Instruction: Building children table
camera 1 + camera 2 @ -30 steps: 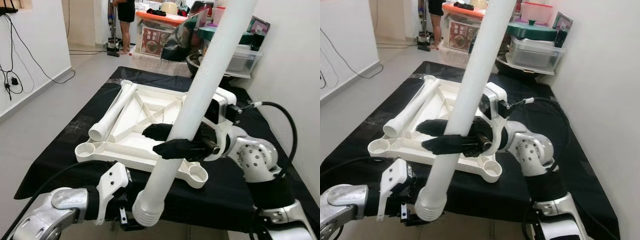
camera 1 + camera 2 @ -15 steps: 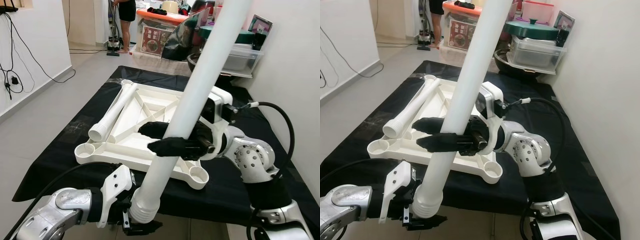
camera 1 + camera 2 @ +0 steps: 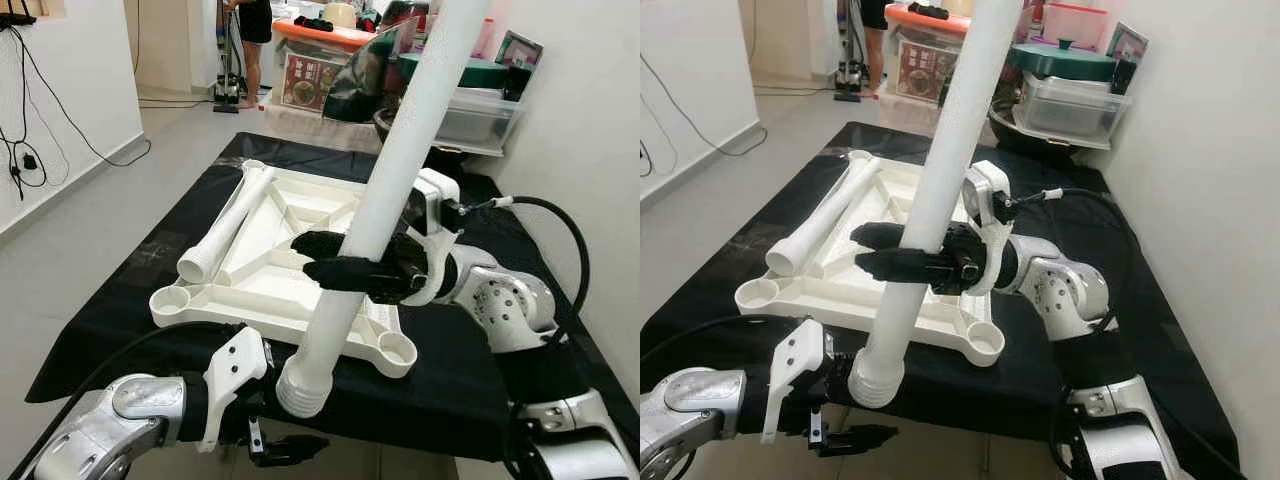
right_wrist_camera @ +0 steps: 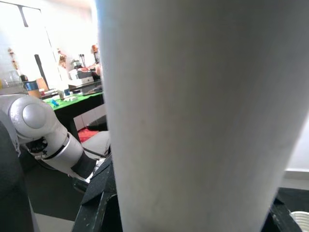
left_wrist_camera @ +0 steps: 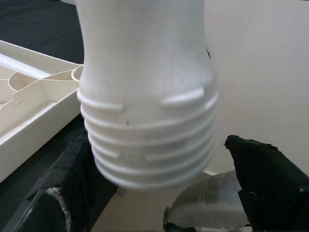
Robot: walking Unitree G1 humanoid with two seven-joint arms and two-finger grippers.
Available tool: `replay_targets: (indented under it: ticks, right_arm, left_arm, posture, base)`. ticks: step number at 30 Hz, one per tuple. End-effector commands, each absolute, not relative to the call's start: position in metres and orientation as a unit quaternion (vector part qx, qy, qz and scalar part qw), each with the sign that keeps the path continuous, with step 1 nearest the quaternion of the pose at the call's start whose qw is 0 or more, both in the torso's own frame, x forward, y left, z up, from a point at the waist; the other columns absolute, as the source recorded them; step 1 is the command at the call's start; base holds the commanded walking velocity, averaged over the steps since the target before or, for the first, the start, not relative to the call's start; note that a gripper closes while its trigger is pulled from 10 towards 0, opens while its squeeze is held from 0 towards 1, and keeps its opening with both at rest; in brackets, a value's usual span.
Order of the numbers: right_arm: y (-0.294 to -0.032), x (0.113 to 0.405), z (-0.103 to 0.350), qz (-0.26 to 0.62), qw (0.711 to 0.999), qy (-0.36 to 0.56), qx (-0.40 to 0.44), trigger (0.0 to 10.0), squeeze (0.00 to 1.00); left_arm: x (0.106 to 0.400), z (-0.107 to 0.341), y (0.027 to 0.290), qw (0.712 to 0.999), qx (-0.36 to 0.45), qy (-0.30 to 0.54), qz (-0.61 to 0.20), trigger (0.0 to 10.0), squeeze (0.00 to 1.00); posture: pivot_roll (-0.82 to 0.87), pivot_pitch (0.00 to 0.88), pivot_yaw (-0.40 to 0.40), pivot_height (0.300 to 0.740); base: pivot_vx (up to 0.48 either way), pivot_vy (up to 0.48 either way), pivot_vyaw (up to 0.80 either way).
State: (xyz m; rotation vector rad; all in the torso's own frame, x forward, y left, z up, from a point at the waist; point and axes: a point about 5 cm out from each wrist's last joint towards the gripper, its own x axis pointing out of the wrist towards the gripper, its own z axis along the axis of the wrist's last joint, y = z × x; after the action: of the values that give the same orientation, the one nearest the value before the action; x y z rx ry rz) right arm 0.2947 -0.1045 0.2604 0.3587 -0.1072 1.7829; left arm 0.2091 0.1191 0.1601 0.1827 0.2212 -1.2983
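Table leg: a long white tube (image 3: pixel 400 160), tilted, its threaded end (image 3: pixel 303 385) low at the near edge of the black cloth (image 3: pixel 120 300).
My right gripper (image 3: pixel 325 258): clamped on the tube's middle, fingers either side of it.
My left gripper (image 5: pixel 159 193): fingers apart beside the threaded end; I cannot tell whether they touch it.
Tabletop: white frame (image 3: pixel 270 285) lying underside up on the cloth, a second leg (image 3: pixel 228 222) resting across it.
Corner socket (image 3: pixel 397 349): just beyond the threaded end.
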Motion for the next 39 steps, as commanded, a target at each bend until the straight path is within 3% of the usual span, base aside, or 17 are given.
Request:
replay_targets:
  ticks: [1,17,18,20,21,29,31,32,33,35,36,37,38,39]
  right_arm:
    - [-0.104,0.289,0.261,0.776,0.609,-0.057,0.154,0.0,0.0]
    - [-0.088,0.276,0.252,0.784,0.589,-0.06,0.186,0.0,0.0]
    - [-0.088,0.276,0.253,0.784,0.589,-0.061,0.186,0.0,0.0]
    - [-0.087,0.276,0.253,0.783,0.59,-0.062,0.186,0.0,0.0]
    - [-0.087,0.276,0.253,0.783,0.59,-0.063,0.186,0.0,0.0]
    - [-0.087,0.277,0.254,0.776,0.598,-0.066,0.187,0.0,0.0]
    - [-0.085,0.279,0.254,0.763,0.615,-0.07,0.184,0.0,0.0]
    - [-0.083,0.282,0.253,0.747,0.638,-0.062,0.177,9.8,0.0]
    - [-0.081,0.289,0.251,0.72,0.668,-0.047,0.183,10.0,0.0]
    - [-0.081,0.289,0.251,0.72,0.668,-0.047,0.183,10.0,0.0]
    - [-0.079,0.294,0.249,0.701,0.687,-0.036,0.187,10.0,0.0]
    - [-0.079,0.294,0.249,0.701,0.687,-0.036,0.187,10.0,0.0]
    - [-0.079,0.304,0.251,0.653,0.733,-0.041,0.187,10.0,1.0]
    - [-0.081,0.315,0.253,0.6,0.776,-0.044,0.191,10.0,1.0]
  left_arm:
    - [0.213,0.161,0.119,0.796,0.084,0.091,-0.593,10.0,0.0]
    - [0.221,0.169,0.119,0.801,0.054,0.068,-0.592,10.0,0.0]
    - [0.22,0.169,0.118,0.799,0.048,0.065,-0.596,1.4,0.0]
    - [0.22,0.169,0.117,0.798,0.044,0.063,-0.598,1.4,0.0]
    - [0.219,0.169,0.117,0.797,0.038,0.061,-0.599,0.0,0.0]
    - [0.22,0.169,0.119,0.802,0.028,0.058,-0.593,0.0,0.0]
    - [0.221,0.169,0.12,0.806,0.03,0.056,-0.589,0.0,0.0]
    - [0.222,0.169,0.12,0.809,0.034,0.055,-0.584,0.0,0.0]
    - [0.225,0.169,0.12,0.816,0.041,0.054,-0.574,0.0,0.0]
    - [0.225,0.169,0.12,0.816,0.041,0.054,-0.574,0.0,0.0]
    - [0.226,0.169,0.121,0.821,0.046,0.053,-0.567,0.0,0.0]
    - [0.226,0.169,0.121,0.821,0.046,0.053,-0.567,0.0,0.0]
    - [0.232,0.169,0.123,0.835,0.062,0.051,-0.545,2.6,0.0]
    - [0.24,0.171,0.128,0.855,0.083,0.043,-0.51,3.6,0.0]
  posture:
    - [0.1,0.0,-0.136,0.74]
    - [0.09,0.0,-0.127,0.74]
    - [0.09,0.0,-0.127,0.74]
    - [0.09,0.0,-0.127,0.74]
    - [0.09,0.0,-0.129,0.74]
    - [0.1,0.0,-0.133,0.74]
    - [0.09,0.0,-0.134,0.74]
    - [0.09,0.0,-0.136,0.74]
    - [0.09,0.0,-0.136,0.74]
    - [0.09,0.0,-0.136,0.74]
    - [0.09,0.0,-0.136,0.74]
    - [0.09,0.0,-0.136,0.74]
    - [0.09,0.0,-0.136,0.74]
    - [0.09,0.0,-0.137,0.74]
  base:
    - [0.0,0.0,0.0]
    - [0.0,0.0,0.0]
    - [0.0,0.0,0.0]
    - [0.0,0.0,0.0]
    - [0.0,0.0,0.0]
    - [0.0,0.0,0.0]
    - [0.0,0.0,0.0]
    - [0.0,0.0,0.0]
    - [0.0,0.0,0.0]
    - [0.0,0.0,0.0]
    - [0.0,0.0,0.0]
    - [0.0,0.0,0.0]
    - [0.0,0.0,0.0]
    - [0.0,0.0,0.0]
